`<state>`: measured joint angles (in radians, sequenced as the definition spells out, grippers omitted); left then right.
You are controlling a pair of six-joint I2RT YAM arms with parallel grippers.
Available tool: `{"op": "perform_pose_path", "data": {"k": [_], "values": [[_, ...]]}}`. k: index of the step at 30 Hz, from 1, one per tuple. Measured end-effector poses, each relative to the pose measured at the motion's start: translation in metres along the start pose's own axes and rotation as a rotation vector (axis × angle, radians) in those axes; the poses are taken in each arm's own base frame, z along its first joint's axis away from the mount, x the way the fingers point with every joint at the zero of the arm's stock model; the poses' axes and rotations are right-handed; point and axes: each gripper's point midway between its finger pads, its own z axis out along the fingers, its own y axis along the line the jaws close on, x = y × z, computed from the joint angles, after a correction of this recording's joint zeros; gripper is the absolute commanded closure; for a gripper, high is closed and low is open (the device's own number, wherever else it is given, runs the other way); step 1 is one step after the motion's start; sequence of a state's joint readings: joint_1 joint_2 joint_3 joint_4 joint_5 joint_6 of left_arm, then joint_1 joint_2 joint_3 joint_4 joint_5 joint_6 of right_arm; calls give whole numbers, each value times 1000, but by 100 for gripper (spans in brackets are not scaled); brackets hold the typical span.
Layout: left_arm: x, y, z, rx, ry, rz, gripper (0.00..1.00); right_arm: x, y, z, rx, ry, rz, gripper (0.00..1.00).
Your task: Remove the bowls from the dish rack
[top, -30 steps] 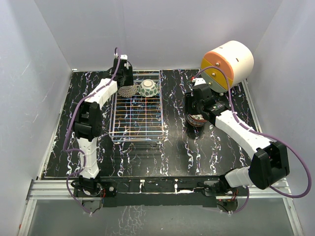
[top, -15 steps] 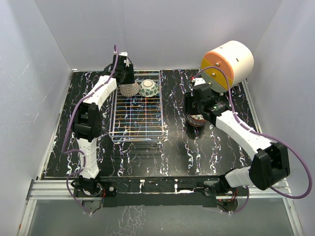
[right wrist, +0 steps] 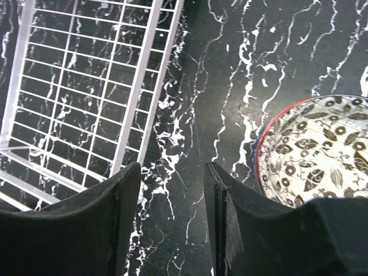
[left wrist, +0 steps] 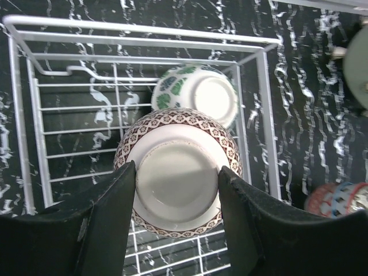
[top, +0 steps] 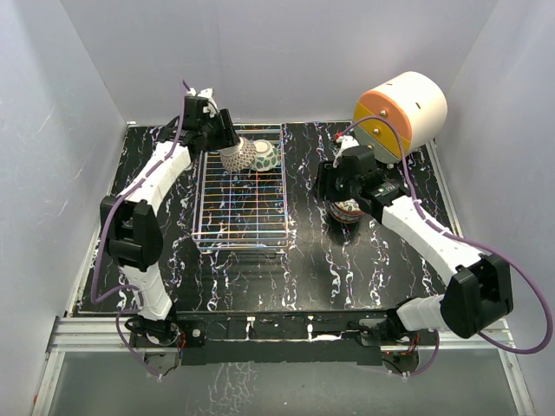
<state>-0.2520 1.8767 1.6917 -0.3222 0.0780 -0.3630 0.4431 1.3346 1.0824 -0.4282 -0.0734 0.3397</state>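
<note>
The silver wire dish rack [top: 243, 204] sits left of centre. My left gripper [top: 225, 147] is over its far end, shut on the white foot ring of a brown-patterned bowl [top: 236, 159], held tilted just above the rack floor. In the left wrist view the gripper [left wrist: 177, 172] clamps that bowl [left wrist: 178, 129], with a green-leaf bowl [left wrist: 195, 95] lying behind it in the rack [left wrist: 17, 115]. The green bowl [top: 264, 156] is upside down. My right gripper [top: 332, 184] is open and empty [right wrist: 172, 218] beside a stack of bowls [top: 347, 210] on the table, the top one [right wrist: 316, 149] patterned inside.
A large white-and-orange cylindrical unit [top: 401, 113] stands at the back right. The near part of the rack [right wrist: 86, 86] holds nothing. A red and blue bowl [left wrist: 336, 198] shows right of the rack. Grey walls enclose the black marbled table [top: 303, 269].
My left arm has swung outward and lifted and tilted the brown-patterned bowl off the rack floor. My right gripper has shifted slightly left, away from the bowl stack.
</note>
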Motion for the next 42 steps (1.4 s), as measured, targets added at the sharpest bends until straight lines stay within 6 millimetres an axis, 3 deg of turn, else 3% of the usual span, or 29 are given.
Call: {"op": "perform_pose_path", "data": {"k": [9,15,20,28,42], "values": [[20,-14,-18,181,35,-156,66,-4,38,10,-187,18,102,43],[30,-22,-14,278,51,-244,66,-35,85,4,-438,-73,233,43],[36,-28,-16,346,55,-308,66,-51,105,3,-562,-114,352,42],[21,-45,-33,474,12,-375,67,-67,118,20,-661,-137,474,42],[19,-58,-42,580,14,-419,67,-61,122,58,-744,-106,573,43]]}}
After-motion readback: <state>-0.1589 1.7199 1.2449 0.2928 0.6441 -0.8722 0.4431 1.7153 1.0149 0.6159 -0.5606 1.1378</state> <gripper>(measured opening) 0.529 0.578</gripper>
